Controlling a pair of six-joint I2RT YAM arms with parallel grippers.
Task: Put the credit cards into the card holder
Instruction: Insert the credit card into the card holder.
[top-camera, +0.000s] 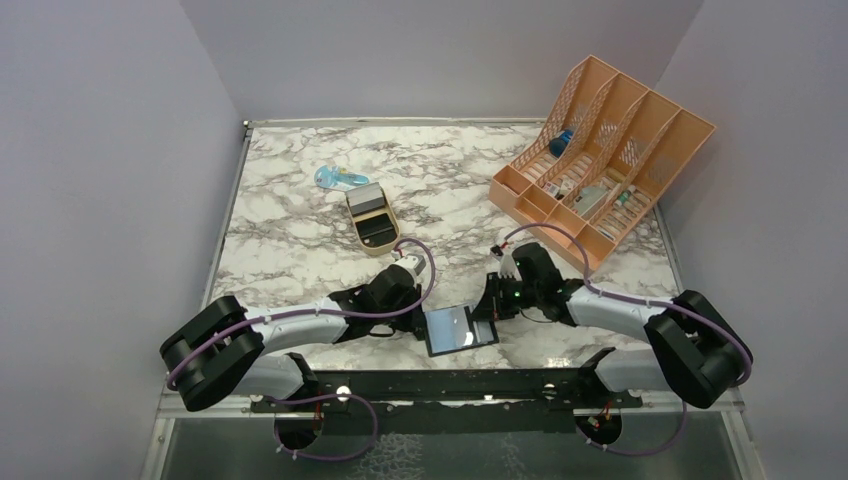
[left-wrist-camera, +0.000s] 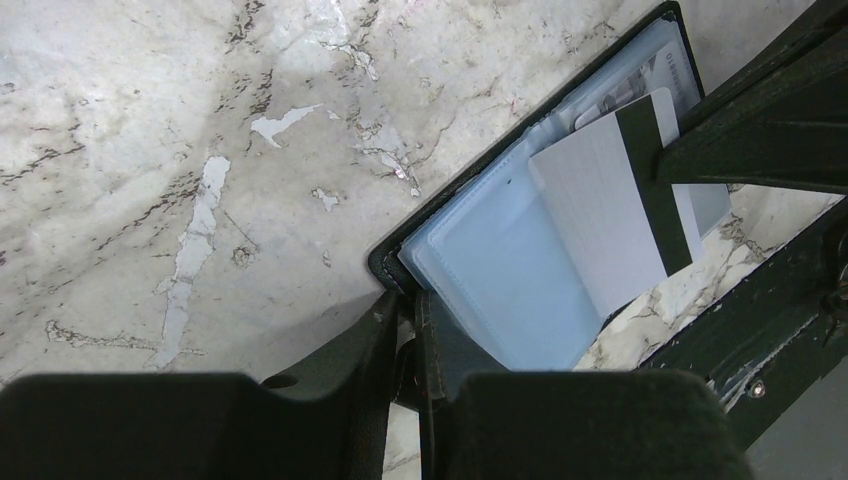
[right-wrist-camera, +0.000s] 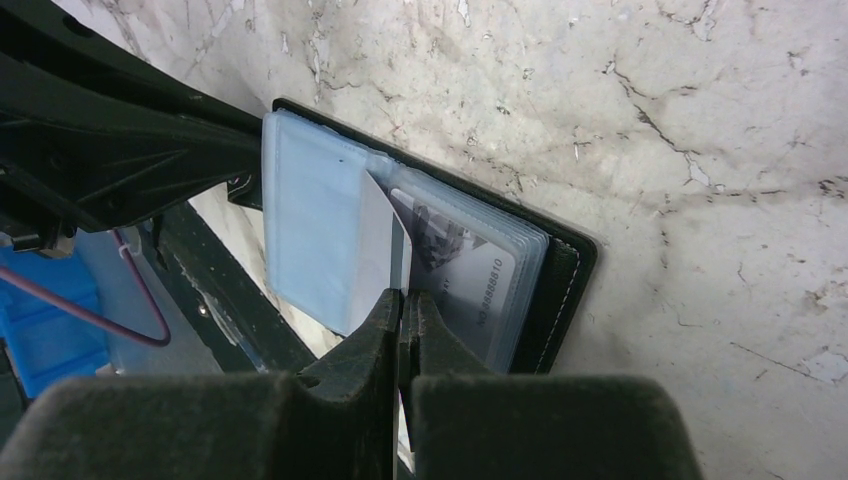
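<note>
Card holder open, printed card sleeved, grey card across sleeves

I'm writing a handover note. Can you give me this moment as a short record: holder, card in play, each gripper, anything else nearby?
card holder: open, between the two arms
left gripper: fingers clamped on the holder's black cover edge
right gripper: fingers pinched shut on a credit card
credit card: dark stripe showing, one end at the clear sleeves, not fully in
numbered card: already inside a sleeve
gold tin: farther back, apart from the holder
</note>
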